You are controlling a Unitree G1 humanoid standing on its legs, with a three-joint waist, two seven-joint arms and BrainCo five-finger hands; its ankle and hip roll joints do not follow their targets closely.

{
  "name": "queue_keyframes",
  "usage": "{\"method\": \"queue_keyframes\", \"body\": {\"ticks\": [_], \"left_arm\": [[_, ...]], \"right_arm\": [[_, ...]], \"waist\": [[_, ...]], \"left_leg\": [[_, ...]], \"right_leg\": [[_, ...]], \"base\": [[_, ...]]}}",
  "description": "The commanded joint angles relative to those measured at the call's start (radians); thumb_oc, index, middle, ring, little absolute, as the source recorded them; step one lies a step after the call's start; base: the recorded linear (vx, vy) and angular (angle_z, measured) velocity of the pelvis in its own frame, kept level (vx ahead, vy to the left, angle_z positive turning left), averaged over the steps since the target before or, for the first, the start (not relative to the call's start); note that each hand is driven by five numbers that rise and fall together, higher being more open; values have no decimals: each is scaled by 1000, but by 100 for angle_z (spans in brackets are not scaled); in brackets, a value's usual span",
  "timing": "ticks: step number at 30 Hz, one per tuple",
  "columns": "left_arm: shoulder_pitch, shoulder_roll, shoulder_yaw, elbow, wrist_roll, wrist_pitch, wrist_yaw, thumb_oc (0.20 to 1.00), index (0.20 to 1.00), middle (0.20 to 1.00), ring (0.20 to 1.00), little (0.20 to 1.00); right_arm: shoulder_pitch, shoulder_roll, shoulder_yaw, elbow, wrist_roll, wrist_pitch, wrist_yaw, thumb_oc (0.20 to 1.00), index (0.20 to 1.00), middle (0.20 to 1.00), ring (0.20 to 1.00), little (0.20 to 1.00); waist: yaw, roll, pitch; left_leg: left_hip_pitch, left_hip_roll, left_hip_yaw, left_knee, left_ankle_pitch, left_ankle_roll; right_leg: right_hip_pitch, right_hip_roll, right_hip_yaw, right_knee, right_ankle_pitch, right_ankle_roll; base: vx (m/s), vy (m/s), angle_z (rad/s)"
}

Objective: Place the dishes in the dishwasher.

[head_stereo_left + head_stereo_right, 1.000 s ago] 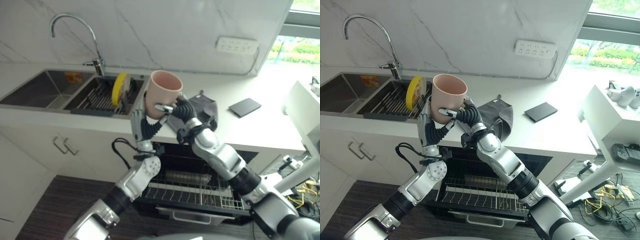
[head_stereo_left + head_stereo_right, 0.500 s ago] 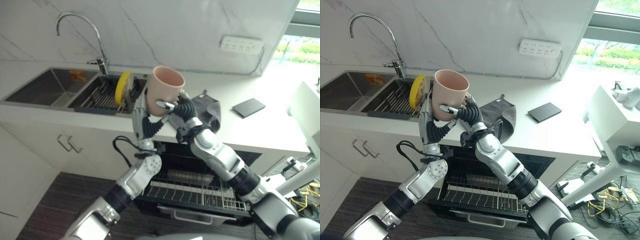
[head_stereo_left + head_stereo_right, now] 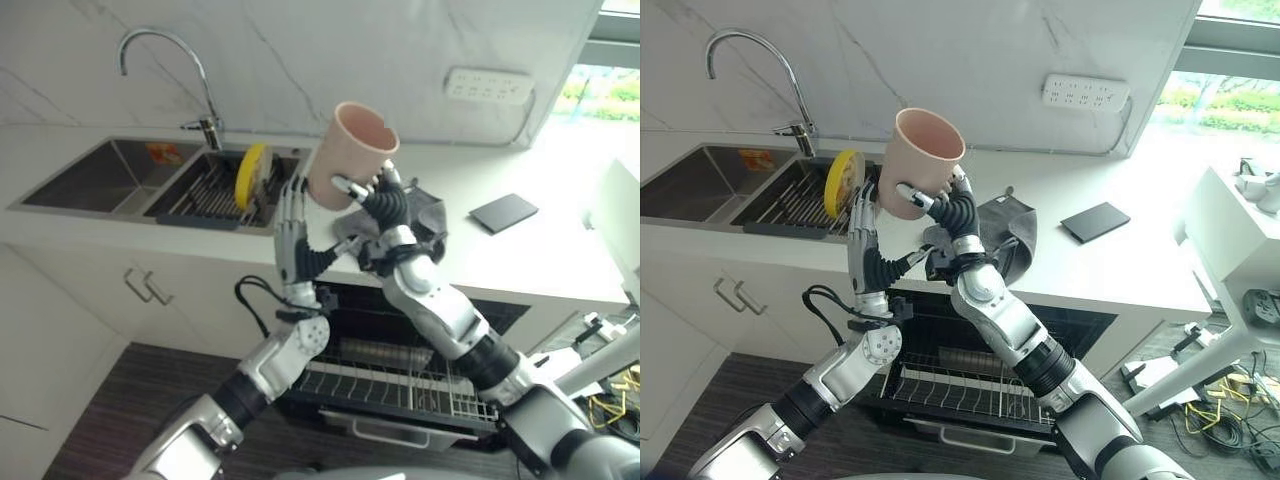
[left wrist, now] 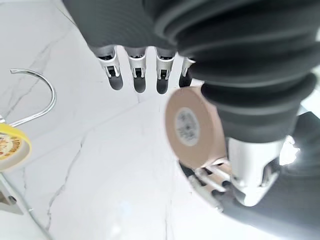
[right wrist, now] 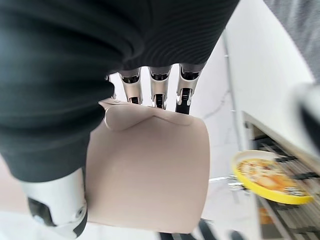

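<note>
While raised above the tabletop [image 3: 1120, 270] just right of the sink [image 3: 760, 190], right robot hand [image 3: 955, 212] curled round a tilted pink cup [image 3: 920, 160]; left robot hand [image 3: 862, 215] straight-fingered just beside the cup, clear of it.

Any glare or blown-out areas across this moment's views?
Left eye view: daylight from the window washes out the countertop beside it. Left wrist view: a bright glare spot beside the right hand holding the pink cup.

Kitchen: sink [image 3: 95, 180], faucet [image 3: 165, 50] (dishwasher [image 3: 400, 385] below).
</note>
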Motion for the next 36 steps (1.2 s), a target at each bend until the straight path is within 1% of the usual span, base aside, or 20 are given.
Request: {"method": "queue_keyframes", "body": {"ticks": [1,3,6,7,9,10,13,14,15,16,17,19,20,21,23,27,30,32,35,36], "left_arm": [[-97,-14,-52,75,63,-45,37,1000,1000,1000,1000,1000],[-91,-12,-45,82,63,-47,41,1000,1000,1000,1000,1000],[-68,4,-17,79,62,-93,13,1000,1000,1000,1000,1000],[-67,5,-16,78,63,-95,11,1000,1000,1000,1000,1000],[-47,21,4,56,99,-126,-24,1000,1000,1000,1000,1000],[-19,48,24,22,117,-156,-71,1000,1000,1000,1000,1000],[9,71,38,3,119,-188,-117,1000,1000,1000,1000,1000],[22,85,46,-7,111,-212,-153,1000,1000,1000,1000,1000],[53,109,59,-28,91,-276,-218,1000,1000,1000,1000,1000],[88,128,72,-51,69,-315,-289,1000,1000,1000,1000,1000],[112,144,75,-70,30,-334,-386,1000,1000,1000,1000,1000],[147,173,68,-95,-1,-332,-524,1000,1000,1000,1000,1000],[173,212,54,-113,-8,-346,-650,1000,1000,1000,1000,1000],[188,250,33,-129,4,-335,-743,1000,1000,1000,1000,1000],[188,279,12,-129,14,-331,-795,1000,1000,1000,1000,1000],[184,325,-30,-122,63,-335,-834,1000,1000,1000,1000,1000],[147,365,-78,-105,185,-369,-831,1000,1000,1000,1000,1000],[133,365,-110,-67,178,-355,-851,1000,1000,1000,1000,1000],[124,353,-149,-10,200,-338,-844,1000,1000,1000,1000,1000],[118,335,-175,36,209,-324,-826,1000,1000,1000,1000,1000]], "right_arm": [[-118,65,-81,-39,-47,-146,-28,200,200,200,200,200],[-111,58,-92,-46,-50,-164,-33,200,200,200,200,200],[-81,24,-134,-102,-66,-170,-38,200,200,200,200,200],[-78,23,-135,-105,-66,-169,-38,200,200,200,200,200],[-41,-3,-160,-138,-41,-172,-12,200,200,200,200,200],[17,-36,-188,-180,-25,-179,37,200,200,200,200,200],[67,-63,-202,-216,-31,-186,77,200,200,200,200,200],[94,-76,-210,-234,-36,-186,94,200,200,200,200,200],[148,-101,-233,-263,-10,-196,135,200,200,200,200,200],[188,-122,-256,-271,10,-209,171,200,200,200,200,200],[219,-136,-269,-283,18,-213,196,200,200,200,200,200],[255,-155,-287,-287,29,-223,230,200,200,200,200,200],[286,-181,-306,-289,57,-225,265,200,200,200,200,200],[309,-207,-318,-289,89,-225,289,200,200,200,200,200],[329,-228,-323,-287,116,-227,307,200,200,200,200,200],[337,-253,-322,-266,155,-230,336,200,200,200,200,200],[323,-259,-318,-244,157,-236,363,200,200,200,200,200],[307,-264,-303,-233,144,-237,369,200,200,200,200,200],[279,-268,-281,-223,125,-230,366,200,200,200,200,200],[252,-270,-263,-210,122,-235,403,200,200,200,200,200]], "waist": [[9,-28,2],[8,-28,3],[3,-27,6],[3,-27,6],[-4,-26,6],[-14,-25,8],[-23,-24,8],[-29,-23,9],[-39,-21,8],[-45,-20,7],[-50,-18,9],[-56,-15,11],[-64,-10,14],[-72,-5,16],[-80,-1,15],[-94,6,15],[-107,14,23],[-112,17,30],[-117,19,38],[-121,21,48]], "left_leg": [[48,8,53,51,-90,7],[47,7,52,56,-92,8],[43,8,52,67,-95,8],[43,8,52,67,-96,8],[44,11,57,68,-97,8],[45,15,66,66,-96,7],[48,20,78,63,-95,5],[51,24,87,61,-94,4],[54,29,102,57,-91,2],[55,35,116,58,-90,-1],[54,39,127,60,-88,-2],[50,42,136,66,-88,-2],[46,44,142,73,-89,0],[43,46,148,77,-88,1],[43,47,156,79,-88,2],[35,54,172,92,-87,-1],[16,64,182,116,-84,-5],[6,68,188,129,-85,-7],[-7,73,191,150,-88,-10],[-21,77,197,173,-91,-12]], "right_leg": [[10,-46,-16,35,-6,4],[9,-46,-15,38,-7,3],[6,-44,-10,45,-9,0],[5,-44,-10,45,-9,0],[5,-42,-5,44,-10,0],[2,-39,-2,42,-10,0],[1,-37,1,38,-8,1],[0,-36,1,36,-7,1],[-3,-35,3,33,-4,3],[-5,-36,0,33,-3,5],[-8,-38,-4,36,-2,8],[-15,-39,-2,45,-4,10],[-24,-39,0,56,-8,12],[-31,-38,2,63,-10,14],[-35,-36,4,65,-11,15],[-47,-31,5,83,-22,13],[-69,-28,0,121,-38,8],[-80,-28,-5,142,-49,5],[-92,-29,-9,166,-61,1],[-107,-32,-14,191,-71,-4]], "base": [[-5,-11,4],[0,0,0],[0,0,0],[0,0,0],[0,0,0],[0,0,0],[0,4,-1],[-5,17,-5],[-13,23,-11],[-30,26,-16],[-37,22,-24],[-49,26,-18],[-66,38,-16],[-60,36,-22],[-27,17,-19],[-30,4,-7],[-75,-2,-14],[-73,-3,-3],[-45,2,-3],[-62,16,-6]]}}
